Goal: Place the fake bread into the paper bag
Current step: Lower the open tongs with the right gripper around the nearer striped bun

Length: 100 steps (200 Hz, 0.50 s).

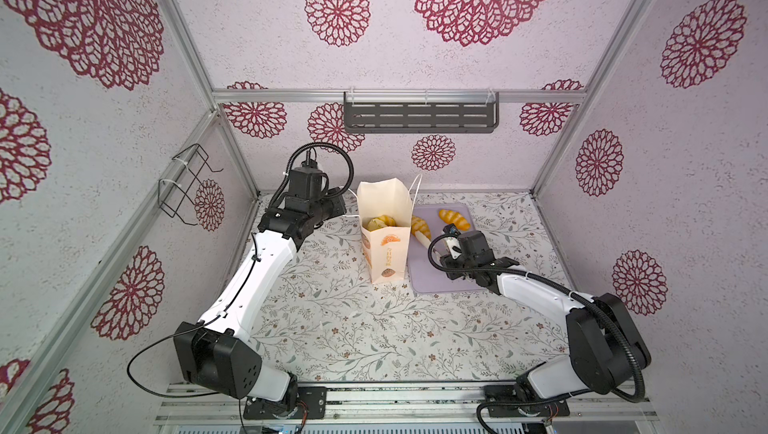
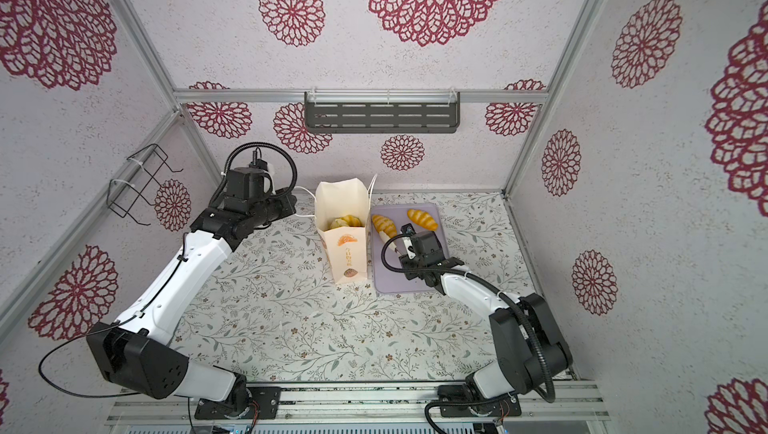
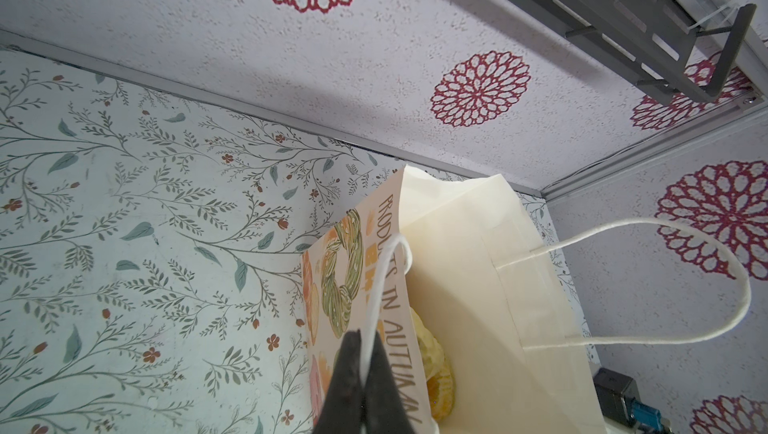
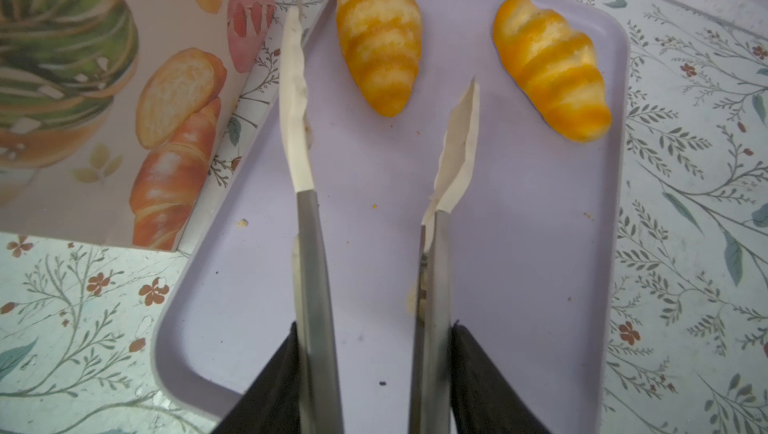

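The paper bag (image 1: 384, 253) (image 2: 347, 253) (image 3: 457, 266) stands open on the table, with fake bread (image 1: 380, 222) (image 3: 436, 369) inside. My left gripper (image 1: 341, 203) (image 3: 365, 353) is shut on the bag's white cord handle (image 3: 386, 274). Two striped rolls (image 4: 379, 33) (image 4: 550, 66) lie on the lilac tray (image 4: 519, 266) (image 1: 436, 282), seen in both top views. My right gripper (image 1: 449, 243) (image 4: 374, 336) is shut on metal tongs (image 4: 309, 245). The tongs' white tips (image 4: 457, 149) are spread, and the paler roll's near end lies between them untouched.
A grey slotted shelf (image 1: 419, 116) hangs on the back wall and a black wire rack (image 1: 187, 187) on the left wall. The tray sits right of the bag, almost touching it. Enclosure walls close three sides.
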Available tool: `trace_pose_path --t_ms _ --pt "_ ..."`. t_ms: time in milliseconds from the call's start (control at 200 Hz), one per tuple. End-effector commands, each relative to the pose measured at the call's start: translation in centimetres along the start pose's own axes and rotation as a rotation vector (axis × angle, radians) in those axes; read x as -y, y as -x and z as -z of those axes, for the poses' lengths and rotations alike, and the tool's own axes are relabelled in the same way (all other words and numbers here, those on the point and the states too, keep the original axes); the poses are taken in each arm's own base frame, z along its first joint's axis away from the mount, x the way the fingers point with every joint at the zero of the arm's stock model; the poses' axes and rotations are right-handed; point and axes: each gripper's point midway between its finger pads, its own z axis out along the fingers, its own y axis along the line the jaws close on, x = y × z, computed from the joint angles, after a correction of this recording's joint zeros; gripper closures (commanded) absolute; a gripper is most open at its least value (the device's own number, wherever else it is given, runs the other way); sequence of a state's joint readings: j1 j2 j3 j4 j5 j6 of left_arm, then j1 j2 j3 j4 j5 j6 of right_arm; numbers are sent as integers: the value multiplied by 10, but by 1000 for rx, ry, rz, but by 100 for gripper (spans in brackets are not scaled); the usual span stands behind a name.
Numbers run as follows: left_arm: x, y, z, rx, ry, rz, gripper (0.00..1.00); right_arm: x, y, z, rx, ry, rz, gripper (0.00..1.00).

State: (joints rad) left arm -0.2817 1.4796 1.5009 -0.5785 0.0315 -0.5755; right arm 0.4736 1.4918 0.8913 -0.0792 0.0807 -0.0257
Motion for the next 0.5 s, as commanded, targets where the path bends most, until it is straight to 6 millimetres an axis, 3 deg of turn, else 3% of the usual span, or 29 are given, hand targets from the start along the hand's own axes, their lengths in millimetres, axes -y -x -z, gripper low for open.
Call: trace_pose_path --t_ms 0,495 --pt "1 9 6 32 -2 -12 100 3 28 0 65 -8 26 45" --pt "0 10 5 31 3 -13 100 3 30 -44 -24 -19 40 46"
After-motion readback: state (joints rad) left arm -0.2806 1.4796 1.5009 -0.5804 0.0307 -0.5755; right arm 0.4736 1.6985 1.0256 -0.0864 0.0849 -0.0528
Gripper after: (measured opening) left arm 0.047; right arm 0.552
